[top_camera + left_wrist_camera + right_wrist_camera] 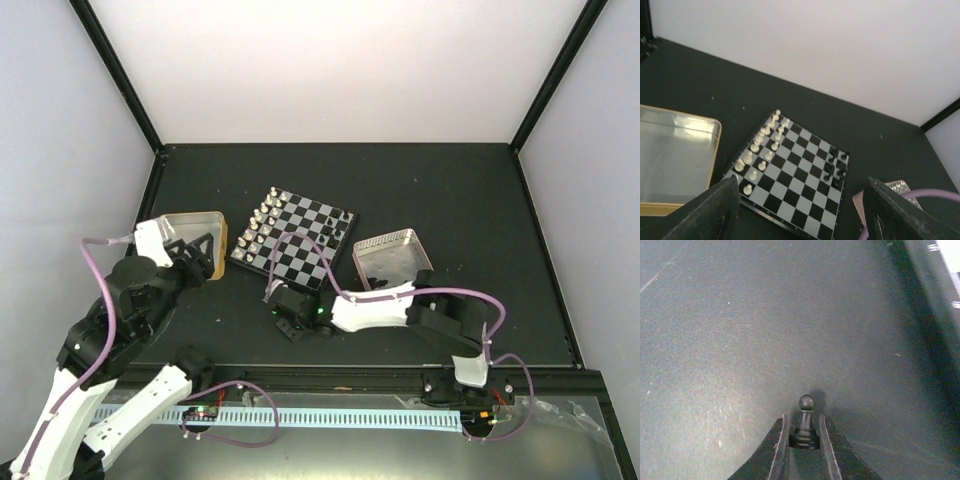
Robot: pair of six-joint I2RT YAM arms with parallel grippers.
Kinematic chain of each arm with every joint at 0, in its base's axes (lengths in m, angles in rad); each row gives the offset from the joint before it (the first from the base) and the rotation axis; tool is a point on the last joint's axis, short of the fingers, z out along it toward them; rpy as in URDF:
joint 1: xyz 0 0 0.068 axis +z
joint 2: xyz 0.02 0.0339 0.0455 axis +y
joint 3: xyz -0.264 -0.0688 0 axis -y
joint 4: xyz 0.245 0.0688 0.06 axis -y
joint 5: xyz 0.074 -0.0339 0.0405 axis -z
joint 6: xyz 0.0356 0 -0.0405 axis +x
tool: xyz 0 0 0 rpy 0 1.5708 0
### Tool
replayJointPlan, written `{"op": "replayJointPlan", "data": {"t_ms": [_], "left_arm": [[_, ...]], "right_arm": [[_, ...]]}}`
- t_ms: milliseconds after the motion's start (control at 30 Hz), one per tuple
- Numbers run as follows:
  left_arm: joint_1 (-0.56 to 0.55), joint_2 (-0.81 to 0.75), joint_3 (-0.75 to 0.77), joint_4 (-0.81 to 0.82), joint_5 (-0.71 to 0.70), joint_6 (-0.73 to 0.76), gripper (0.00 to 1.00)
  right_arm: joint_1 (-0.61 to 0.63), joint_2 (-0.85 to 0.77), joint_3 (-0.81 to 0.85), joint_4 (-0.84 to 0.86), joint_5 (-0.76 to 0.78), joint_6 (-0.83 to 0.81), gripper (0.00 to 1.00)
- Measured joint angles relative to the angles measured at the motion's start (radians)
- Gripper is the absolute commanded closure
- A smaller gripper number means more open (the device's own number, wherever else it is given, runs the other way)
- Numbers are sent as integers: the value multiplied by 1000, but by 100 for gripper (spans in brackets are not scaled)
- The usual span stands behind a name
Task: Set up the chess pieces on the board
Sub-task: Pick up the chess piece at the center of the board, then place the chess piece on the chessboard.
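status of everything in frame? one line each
left gripper: jaws open, empty.
right gripper: jaws shut on the black pawn.
black pawn: on its side on the table, off the board.
board: silver rows set, few black pieces placed.
gold-rimmed tin: visible part empty.
pinkish tin: holds loose pieces.

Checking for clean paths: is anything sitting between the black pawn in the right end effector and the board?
Nothing visible. The right end effector grips the pawn, lying on the table close to the board's near edge; the nearest squares are empty.
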Motion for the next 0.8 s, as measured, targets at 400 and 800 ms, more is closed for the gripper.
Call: {"op": "replayJointPlan", "data": {"t_ms": [400, 800], "left_arm": [[0, 247, -150, 220, 385, -41, 24], [8, 587, -89, 394, 1020, -40, 40]], "right_arm": [[-70, -495, -450, 460, 85, -81, 91], [-124, -797, -636, 729, 90, -299, 92]]}}
